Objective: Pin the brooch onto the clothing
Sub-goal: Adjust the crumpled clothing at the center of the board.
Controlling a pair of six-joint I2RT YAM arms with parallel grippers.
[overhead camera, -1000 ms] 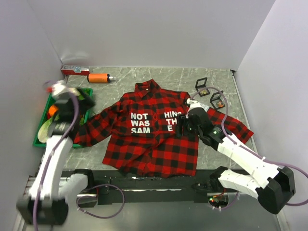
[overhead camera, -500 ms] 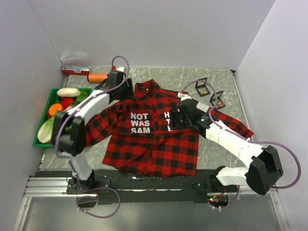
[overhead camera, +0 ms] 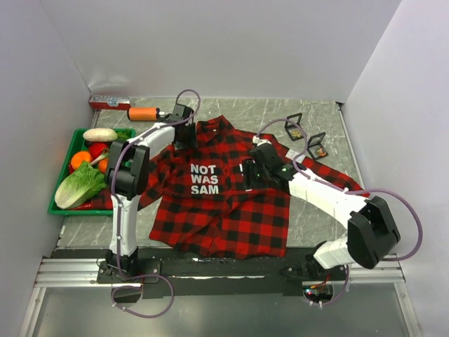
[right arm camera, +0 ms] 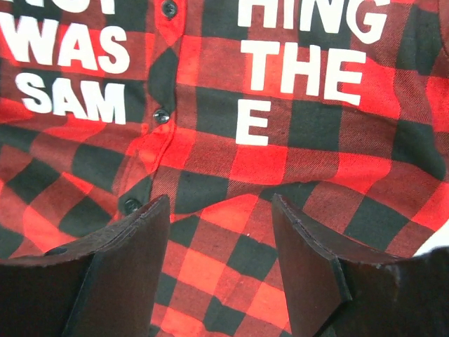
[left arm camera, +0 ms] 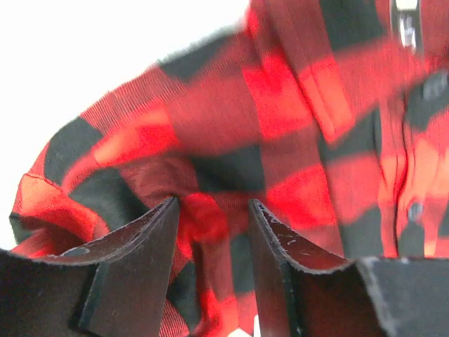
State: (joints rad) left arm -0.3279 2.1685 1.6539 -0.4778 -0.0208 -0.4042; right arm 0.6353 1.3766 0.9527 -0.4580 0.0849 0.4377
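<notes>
1. left jaws stand half shut astride a raised fold (left arm camera: pixel 210 219) of the shirt (overhead camera: pixel 217 203) beside its collar; whether they truly pinch it i cannot tell. right jaws stand part open and empty, hovering well above the cloth below the white lettering (right arm camera: pixel 302 70).
2. the shirt lies front up in the middle of the bench (overhead camera: pixel 316 225), sleeves spread.
3. no brooch shows plainly; two small black stands (overhead camera: pixel 295 126) near the far right corner may carry it, too small to tell.
4. judgement: the step is anchoring the cloth. take a shallow pinch, lift little, and keep the chest flat and taut so a pin can pass cleanly.
</notes>
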